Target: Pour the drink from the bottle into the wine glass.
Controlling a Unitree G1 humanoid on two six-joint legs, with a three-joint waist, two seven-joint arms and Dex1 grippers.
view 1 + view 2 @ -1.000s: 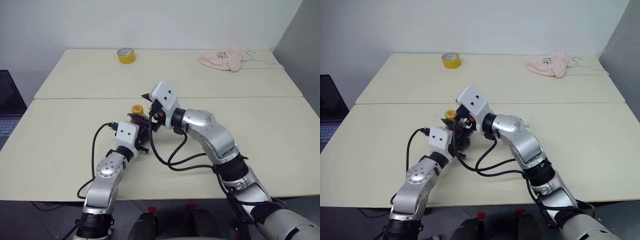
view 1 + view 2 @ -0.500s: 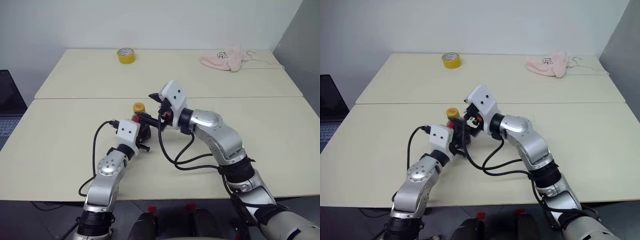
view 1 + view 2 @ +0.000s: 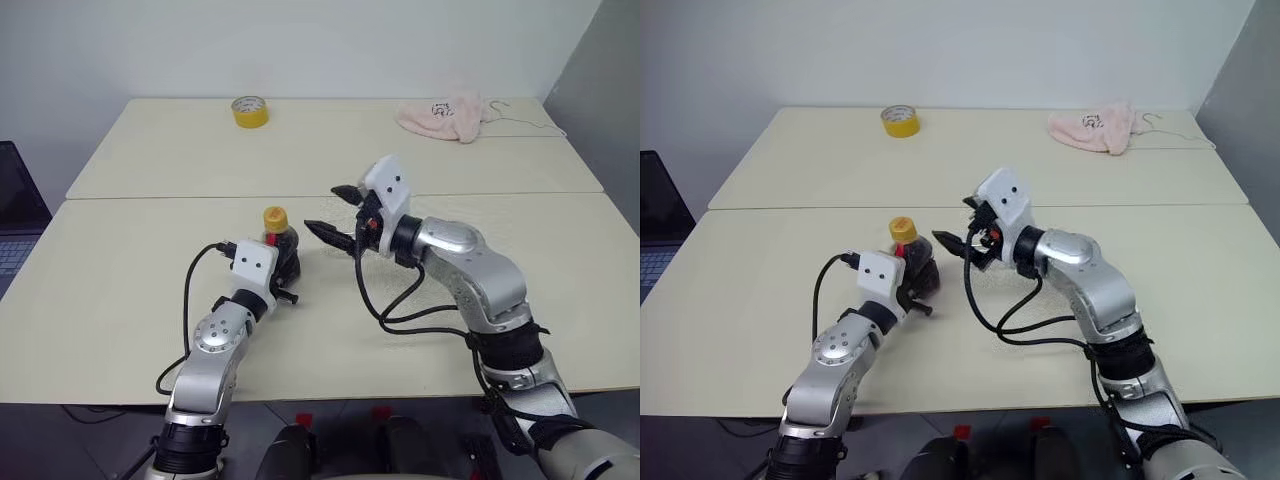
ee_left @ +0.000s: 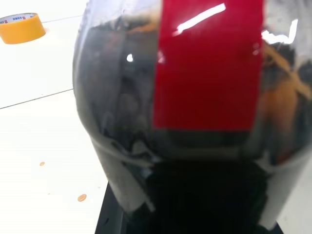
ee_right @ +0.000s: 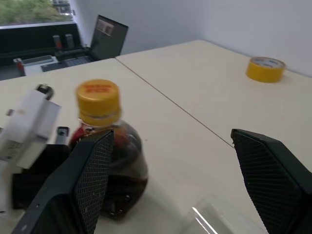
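Observation:
The bottle stands upright on the near table, its yellow cap on and the dark drink filling its round body under a red label. My left gripper is shut on the bottle's body from the near side. My right gripper hovers open just right of the cap, apart from it, fingers pointing left. In the right wrist view the bottle sits beside one mesh finger. A faint clear curved shape shows low between the fingers; I cannot tell whether it is the wine glass.
A yellow tape roll and a pink cloth lie on the far table. A seam divides the two tables. A laptop stands off the left edge. Black cables hang under both wrists.
My right gripper has drawn away from the bottle's cap toward the right, staying open. The left gripper and the bottle have not moved.

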